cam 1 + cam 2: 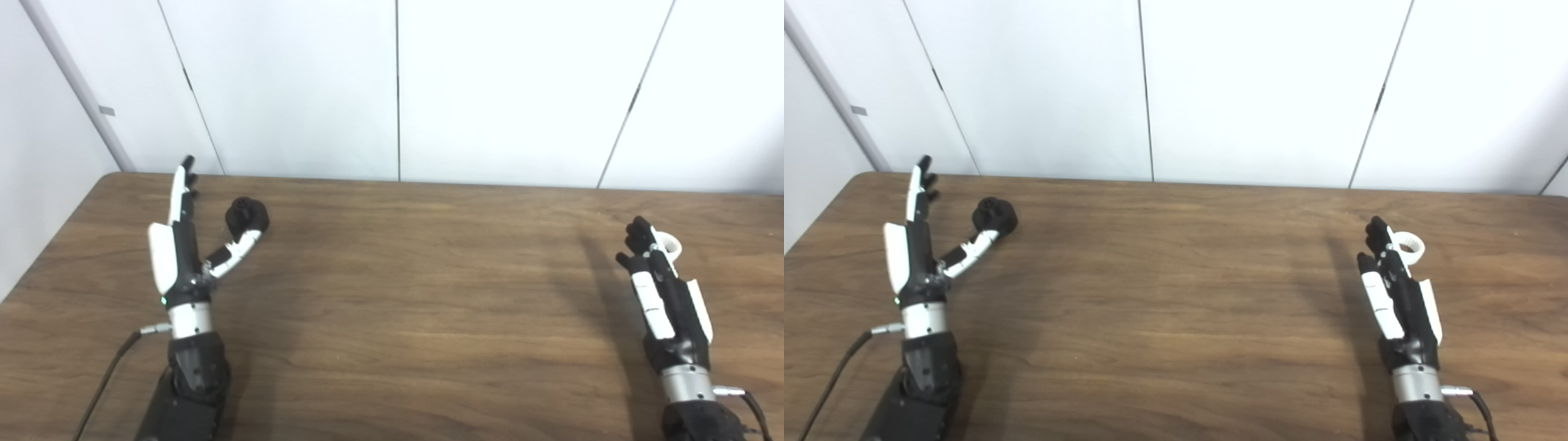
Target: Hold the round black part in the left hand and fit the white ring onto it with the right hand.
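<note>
We see a brown wood-grain counter (404, 318) running up to a wall of white panels (502, 86) at the far side, with both arms coming in from the near edge. On the left, our left hand (184, 245) stands with its palm on edge and its fingers (179, 190) stretched straight toward the far wall, while the thumb (236, 251) angles out to the right. The round black part (246, 217) sits at the tip of that thumb, touching it or just beside it; the straight fingers are apart from the part, so the hand is spread wide and does not clasp it. We cannot tell whether the part rests on the counter or is propped by the thumb alone. A dark cable (107, 380) trails from the left wrist toward the near left corner. Well apart, on the right side of the counter, our right hand (1396, 288) points toward the far wall with its dark fingertips (1377, 229) curled close together. The white ring (1410, 247) shows just to the right of those fingertips, lying on the counter beyond them, with its open hole facing up. The ring is not pinched at the fingertips, only partly hidden behind the hand. The ring and the black part are at opposite sides of the counter, with bare wood between them.
</note>
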Tool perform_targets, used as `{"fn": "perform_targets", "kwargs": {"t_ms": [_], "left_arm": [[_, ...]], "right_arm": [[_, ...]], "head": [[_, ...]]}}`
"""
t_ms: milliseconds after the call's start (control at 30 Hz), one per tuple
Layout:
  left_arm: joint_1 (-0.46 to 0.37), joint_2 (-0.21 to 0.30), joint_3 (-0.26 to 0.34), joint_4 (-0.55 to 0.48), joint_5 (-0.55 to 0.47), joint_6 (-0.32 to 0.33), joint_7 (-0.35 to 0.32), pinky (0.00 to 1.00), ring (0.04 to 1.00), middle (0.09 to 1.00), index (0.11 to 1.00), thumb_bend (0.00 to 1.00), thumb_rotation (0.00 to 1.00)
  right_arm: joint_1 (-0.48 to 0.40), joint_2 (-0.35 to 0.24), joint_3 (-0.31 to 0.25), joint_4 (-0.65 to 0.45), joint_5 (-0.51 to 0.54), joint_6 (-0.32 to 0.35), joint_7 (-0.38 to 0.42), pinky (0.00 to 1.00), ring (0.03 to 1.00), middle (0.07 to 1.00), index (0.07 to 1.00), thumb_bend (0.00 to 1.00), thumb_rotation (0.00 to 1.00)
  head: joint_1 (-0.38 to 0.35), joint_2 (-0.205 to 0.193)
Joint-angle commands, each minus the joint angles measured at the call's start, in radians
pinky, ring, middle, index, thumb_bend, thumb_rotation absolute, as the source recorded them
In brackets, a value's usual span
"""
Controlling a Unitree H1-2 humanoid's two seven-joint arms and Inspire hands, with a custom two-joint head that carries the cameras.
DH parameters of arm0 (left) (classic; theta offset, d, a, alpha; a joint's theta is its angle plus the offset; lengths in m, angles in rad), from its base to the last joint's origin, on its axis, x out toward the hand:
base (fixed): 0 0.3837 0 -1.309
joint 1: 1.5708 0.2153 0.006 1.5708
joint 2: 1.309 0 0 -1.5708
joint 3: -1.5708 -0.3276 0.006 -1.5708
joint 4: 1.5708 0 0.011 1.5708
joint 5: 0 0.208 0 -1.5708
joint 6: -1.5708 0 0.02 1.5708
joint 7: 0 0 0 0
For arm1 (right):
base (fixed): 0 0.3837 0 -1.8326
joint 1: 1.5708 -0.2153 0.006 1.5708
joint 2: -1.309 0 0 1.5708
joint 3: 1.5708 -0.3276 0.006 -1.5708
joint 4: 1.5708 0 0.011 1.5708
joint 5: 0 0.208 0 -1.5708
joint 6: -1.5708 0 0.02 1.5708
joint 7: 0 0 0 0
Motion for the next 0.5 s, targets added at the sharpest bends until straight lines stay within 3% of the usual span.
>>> {"fn": "perform_targets", "kwargs": {"t_ms": [0,267,467], "left_arm": [[0.027,0.008,-0.01,0.084,0.025,-0.026,0.044,0.88,0.954,0.984,0.999,0.77,0.23],[-0.047,0.085,0.017,0.234,0.008,0.009,0.013,0.87,0.958,0.992,1.0,0.86,0.25],[-0.073,0.163,0.011,0.281,-0.028,0.038,-0.097,0.94,0.994,1.0,0.999,0.92,0.26]], "right_arm": [[0.033,0.0,-0.002,0.068,0.006,-0.037,0.005,0.92,0.965,0.954,0.946,0.36,0.79],[0.035,-0.004,-0.002,0.07,0.026,-0.034,0.015,0.92,0.967,0.957,0.952,0.35,0.8],[0.041,-0.003,-0.002,0.061,0.035,-0.035,0.02,0.91,0.961,0.954,0.949,0.33,0.8]], "head": [[0.009,-0.002],[0.048,-0.013],[0.049,-0.013]]}}
